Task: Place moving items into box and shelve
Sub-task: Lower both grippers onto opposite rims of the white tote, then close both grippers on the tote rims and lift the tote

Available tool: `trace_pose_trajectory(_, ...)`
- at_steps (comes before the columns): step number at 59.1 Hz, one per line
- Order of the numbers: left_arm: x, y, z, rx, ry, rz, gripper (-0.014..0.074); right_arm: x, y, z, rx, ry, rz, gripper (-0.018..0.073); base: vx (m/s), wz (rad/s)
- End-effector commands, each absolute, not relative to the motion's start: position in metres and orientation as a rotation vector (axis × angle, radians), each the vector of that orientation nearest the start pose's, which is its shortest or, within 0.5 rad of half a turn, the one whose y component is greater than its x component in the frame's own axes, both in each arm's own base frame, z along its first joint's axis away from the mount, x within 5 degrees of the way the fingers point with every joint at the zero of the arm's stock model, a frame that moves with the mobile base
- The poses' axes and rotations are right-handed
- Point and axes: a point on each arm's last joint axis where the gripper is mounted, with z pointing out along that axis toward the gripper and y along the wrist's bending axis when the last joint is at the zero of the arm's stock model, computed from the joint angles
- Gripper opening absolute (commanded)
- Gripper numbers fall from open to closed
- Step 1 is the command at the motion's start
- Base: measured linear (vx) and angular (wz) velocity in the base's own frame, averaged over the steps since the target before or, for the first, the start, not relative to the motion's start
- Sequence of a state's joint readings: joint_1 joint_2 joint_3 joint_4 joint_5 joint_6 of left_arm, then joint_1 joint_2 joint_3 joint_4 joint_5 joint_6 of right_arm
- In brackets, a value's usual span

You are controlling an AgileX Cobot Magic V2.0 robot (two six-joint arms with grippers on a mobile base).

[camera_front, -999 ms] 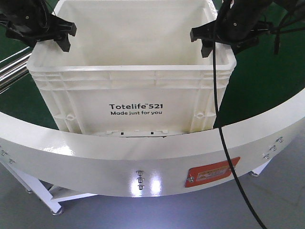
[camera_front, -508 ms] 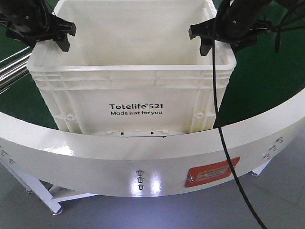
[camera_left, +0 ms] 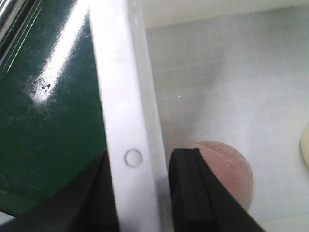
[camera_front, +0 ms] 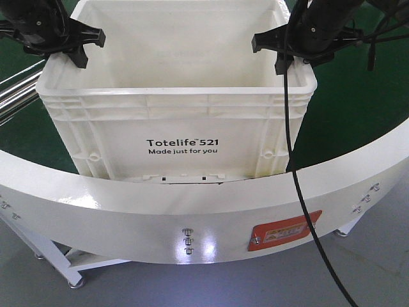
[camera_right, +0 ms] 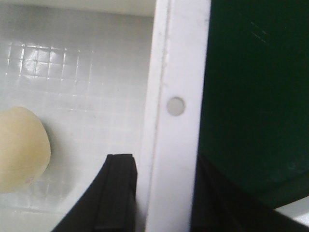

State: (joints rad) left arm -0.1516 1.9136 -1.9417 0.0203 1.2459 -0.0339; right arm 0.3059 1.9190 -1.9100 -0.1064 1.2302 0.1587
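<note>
1. A white curved guard (camera_front: 128, 211) spans the foreground of the front view. It carries an orange label (camera_front: 284, 230), and a black cable (camera_front: 291, 141) hangs across it.
2. The green worktop (camera_front: 345, 109) lies beyond the guard and carries the box.
3. The box (camera_front: 179, 121) stands upright on the worktop, open top up, with its printed side towards the guard.
4. The left claw (camera_front: 88, 51) sits astride the box's left rim. In the left wrist view, one finger is outside the rim over the green surface and the other finger (camera_left: 193, 193) is inside the box. Both are close against the rim. Whether they are clamped on it cannot be told.
5. The right claw (camera_front: 268, 54) sits astride the right rim in the same way, with its inner finger (camera_right: 118, 193) just beside the wall. Whether it is clamped cannot be told.
6. The pale yellow item (camera_right: 21, 150) rests on the box floor, near the middle.
7. The brownish item (camera_left: 227, 169) rests on the box floor, partly hidden behind the left claw's inner finger.
</note>
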Motion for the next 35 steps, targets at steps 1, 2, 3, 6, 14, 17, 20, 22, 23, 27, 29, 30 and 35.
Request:
trace_pose_trajectory(1,0.399,-0.058,0.378,0.163,2.6,-0.003,0.0157,0.393,0.112,0.368,-0.21,2.575,-0.002,0.0108,0.0,0.0)
trace_pose_trajectory(2,0.399,-0.058,0.378,0.163,2.6,-0.003,0.015,0.393,0.112,0.368,-0.21,2.574,-0.002,0.0104,0.0,0.0)
trace_pose_trajectory(3,0.399,-0.058,0.378,0.163,2.6,-0.004,0.0145,0.394,0.112,0.368,-0.21,2.572,-0.002,0.0102,0.0,0.0)
trace_pose_trajectory(6,0.399,-0.059,0.378,0.161,2.6,-0.01,0.0134,0.394,0.112,0.369,-0.21,2.566,0.0,0.0097,0.0,0.0)
trace_pose_trajectory(14,0.398,-0.06,0.379,0.161,2.598,-0.033,0.0122,0.395,0.112,0.37,-0.21,2.552,0.003,0.0097,0.0,0.0)
trace_pose_trajectory(17,0.397,-0.06,0.382,0.161,2.589,-0.034,0.0122,0.394,0.111,0.372,-0.21,2.54,-0.007,0.0097,0.0,0.0)
trace_pose_trajectory(20,0.395,-0.059,0.387,0.159,2.569,-0.035,0.0122,0.393,0.109,0.377,-0.21,2.518,-0.018,0.0098,0.0,0.0)
trace_pose_trajectory(22,0.393,-0.059,0.391,0.158,2.552,-0.035,0.0123,0.392,0.109,0.38,-0.21,2.504,-0.023,0.0099,0.0,0.0)
trace_pose_trajectory(23,0.392,-0.059,0.394,0.158,2.542,-0.035,0.0123,0.391,0.108,0.382,-0.209,2.497,-0.023,0.0099,0.0,0.0)
trace_pose_trajectory(27,0.385,-0.058,0.405,0.151,2.499,-0.041,0.0123,0.387,0.106,0.392,-0.2,2.462,-0.022,0.0099,0.0,0.0)
trace_pose_trajectory(29,0.382,-0.057,0.41,0.14,2.481,-0.046,0.0125,0.384,0.105,0.397,-0.191,2.443,-0.025,0.0099,0.0,0.0)
trace_pose_trajectory(30,0.381,-0.057,0.413,0.136,2.471,-0.049,0.0125,0.383,0.104,0.399,-0.188,2.437,-0.027,0.0099,0.0,0.0)
trace_pose_trajectory(35,0.37,-0.056,0.429,0.104,2.421,-0.065,0.0127,0.376,0.101,0.41,-0.165,2.406,-0.025,0.0099,0.0,0.0)
